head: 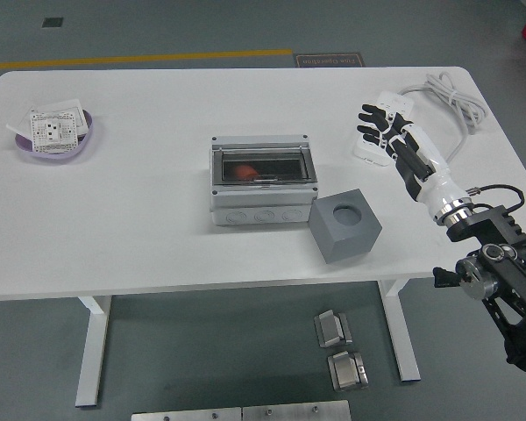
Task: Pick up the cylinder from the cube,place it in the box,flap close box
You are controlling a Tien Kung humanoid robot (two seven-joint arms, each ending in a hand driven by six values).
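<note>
Behind the smoky lid of the grey box (pixel 263 180) at mid-table lies the cylinder (pixel 244 171), a small reddish-orange shape toward the left of the compartment, blurred by the tinted cover so I cannot tell its exact form or how it lies; the flap sits flat over it and looks shut, so I judge the task close to done; just right of the box and nearer the table's edge stands the grey cube (pixel 345 224), turned at an angle, its round socket on top empty; my right hand (pixel 391 140) hangs over the right of the table, well apart from box and cube, fingers spread and holding nothing, above a white power strip (pixel 379 124) whose grey cable (pixel 454 103) coils at the far right corner; to finish well I would draw clear without snagging that cable, and press the lid only if it has not latched; far left sits a purple dish (pixel 54 146) of white parts; my left arm is out of sight.
</note>
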